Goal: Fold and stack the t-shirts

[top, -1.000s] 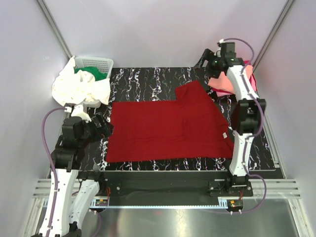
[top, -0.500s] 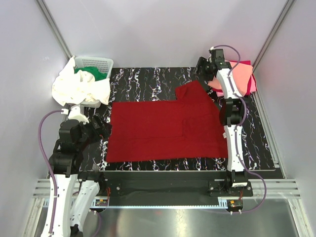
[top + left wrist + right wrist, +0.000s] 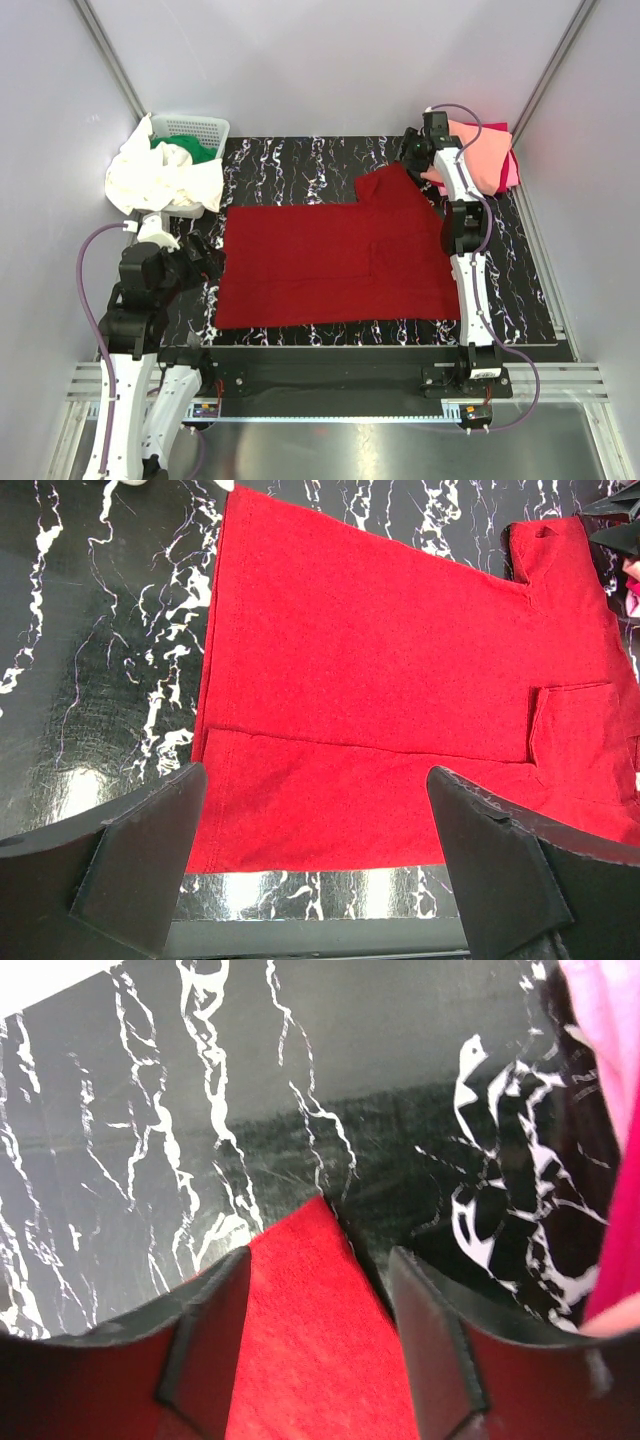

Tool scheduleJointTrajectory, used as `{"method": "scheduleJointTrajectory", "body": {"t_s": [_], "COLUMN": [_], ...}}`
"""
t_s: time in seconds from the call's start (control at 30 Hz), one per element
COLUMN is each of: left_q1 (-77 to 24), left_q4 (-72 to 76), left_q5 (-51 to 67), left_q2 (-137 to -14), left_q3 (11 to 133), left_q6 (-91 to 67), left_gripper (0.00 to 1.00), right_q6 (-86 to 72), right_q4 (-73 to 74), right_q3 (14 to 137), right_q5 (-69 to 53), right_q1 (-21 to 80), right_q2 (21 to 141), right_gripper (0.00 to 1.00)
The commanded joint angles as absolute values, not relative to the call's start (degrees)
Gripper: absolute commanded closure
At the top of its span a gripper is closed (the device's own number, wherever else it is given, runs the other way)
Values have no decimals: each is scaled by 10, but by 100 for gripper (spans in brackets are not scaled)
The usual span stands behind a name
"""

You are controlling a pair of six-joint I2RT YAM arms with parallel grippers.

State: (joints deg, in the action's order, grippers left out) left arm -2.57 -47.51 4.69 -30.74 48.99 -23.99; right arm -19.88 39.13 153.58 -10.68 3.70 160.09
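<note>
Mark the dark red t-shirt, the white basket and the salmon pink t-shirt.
dark red t-shirt [image 3: 320, 265], top view, middle of its body
white basket [image 3: 196, 126], top view, far wall
salmon pink t-shirt [image 3: 485, 150], top view, upper face

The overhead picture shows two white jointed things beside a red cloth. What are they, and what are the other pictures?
They are two robot arms on a black marbled table, filmed from above. The other pictures come from a camera on each wrist, looking past that arm's two fingers. A dark red t-shirt lies flat. The left gripper hangs open near its edge, holding nothing. The right gripper straddles a sleeve corner, jaws apart. Pink shirts lie stacked far right; a basket holds a white shirt and a green one.
</note>
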Motion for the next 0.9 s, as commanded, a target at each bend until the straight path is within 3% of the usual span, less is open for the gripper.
{"method": "scheduleJointTrajectory", "body": {"t_s": [0.0,0.57,0.67,0.87], "left_q1": [-23,-23,-23,-23], "left_q4": [-451,-456,-457,-457], "left_q5": [39,23,21,18], "left_q2": [-303,-297,-298,-299], "left_q3": [492,493,493,493], "left_q6": [-240,-245,-246,-248], "left_gripper": [1,1,1,1], "right_q6": [-214,-218,-215,-214], "right_q4": [379,365,362,331], "right_q3": [1529,1466,1463,1399], "right_q5": [-127,-140,-144,-167], "right_q1": [39,50,50,50], "right_q2": [1620,1587,1585,1536], "right_gripper": [38,81,100,100]}}
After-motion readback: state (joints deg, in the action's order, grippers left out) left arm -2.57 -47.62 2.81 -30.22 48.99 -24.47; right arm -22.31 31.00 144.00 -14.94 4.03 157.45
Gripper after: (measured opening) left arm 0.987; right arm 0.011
